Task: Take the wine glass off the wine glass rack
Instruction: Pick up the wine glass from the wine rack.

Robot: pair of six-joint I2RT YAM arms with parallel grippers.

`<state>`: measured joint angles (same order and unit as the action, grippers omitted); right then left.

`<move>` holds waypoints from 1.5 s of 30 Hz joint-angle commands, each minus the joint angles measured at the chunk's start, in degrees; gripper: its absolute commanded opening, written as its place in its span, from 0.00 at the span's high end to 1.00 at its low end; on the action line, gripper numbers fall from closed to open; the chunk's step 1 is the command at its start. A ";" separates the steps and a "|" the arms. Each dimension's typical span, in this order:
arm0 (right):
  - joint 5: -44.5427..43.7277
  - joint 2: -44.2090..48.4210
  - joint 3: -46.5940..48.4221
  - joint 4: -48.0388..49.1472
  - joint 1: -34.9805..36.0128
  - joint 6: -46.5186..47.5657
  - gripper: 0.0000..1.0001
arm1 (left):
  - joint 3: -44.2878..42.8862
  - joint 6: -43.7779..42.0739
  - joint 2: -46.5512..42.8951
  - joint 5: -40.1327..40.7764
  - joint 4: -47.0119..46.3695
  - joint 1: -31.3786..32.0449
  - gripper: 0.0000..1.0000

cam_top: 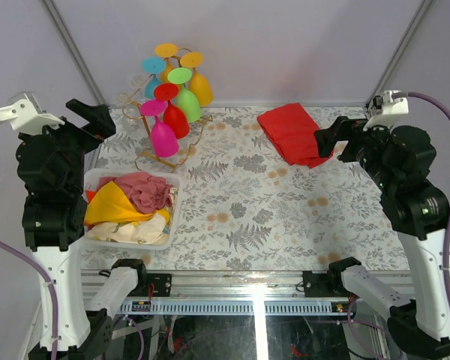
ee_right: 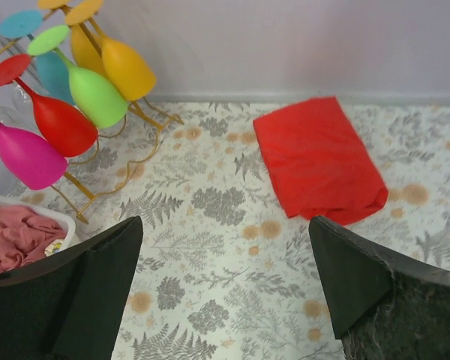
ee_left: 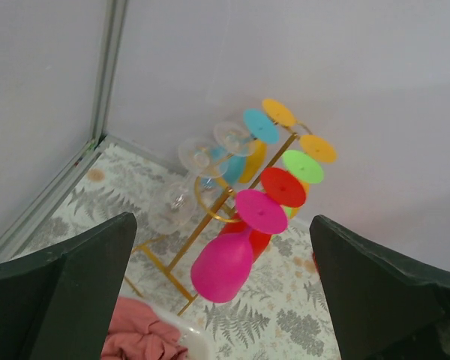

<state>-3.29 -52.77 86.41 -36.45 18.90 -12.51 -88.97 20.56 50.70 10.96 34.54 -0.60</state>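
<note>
Hanging pink wine glass [cam_top: 163,137] sits well apart from the left gripper [cam_top: 92,120].

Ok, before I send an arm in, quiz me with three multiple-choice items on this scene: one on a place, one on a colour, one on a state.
1. Where on the table does the wine glass rack stand?
A. far left corner
B. near right corner
C. centre

2. What colour is the hanging wine glass nearest the arms?
A. green
B. magenta
C. blue

3. How is the left gripper?
A. shut on a glass
B. shut on a cloth
C. open, holding nothing

Key:
1 A: the top view shows the rack at the far left of the table.
2 B: the magenta wine glass hangs at the rack's near end.
3 C: its jaws stand wide apart, short of the rack and touching nothing.
</note>
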 commanded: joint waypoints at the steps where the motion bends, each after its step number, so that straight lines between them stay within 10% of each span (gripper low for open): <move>1: 13.76 -2.12 -3.44 4.85 -7.02 -7.50 0.01 | 3.95 2.89 -1.46 0.65 1.72 -2.75 0.00; 12: 38.99 -11.05 -8.70 8.91 -14.39 -16.85 0.01 | 8.42 4.14 0.70 -5.18 10.56 -7.32 0.00; 29: -0.23 -32.78 14.82 -6.59 5.72 -18.77 0.01 | 1.80 2.72 6.48 -9.07 15.85 -8.84 0.00; 36: 9.13 -30.44 3.10 18.97 5.98 -25.98 0.01 | 1.69 4.59 5.22 -9.38 15.46 -8.94 0.00; 45: 16.37 -40.37 11.69 21.72 5.94 -30.97 0.01 | 1.02 5.20 4.18 -5.58 14.94 -9.06 0.00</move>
<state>9.17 -89.80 91.90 -19.68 24.75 -40.64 -86.39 25.10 55.57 3.70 50.59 -9.10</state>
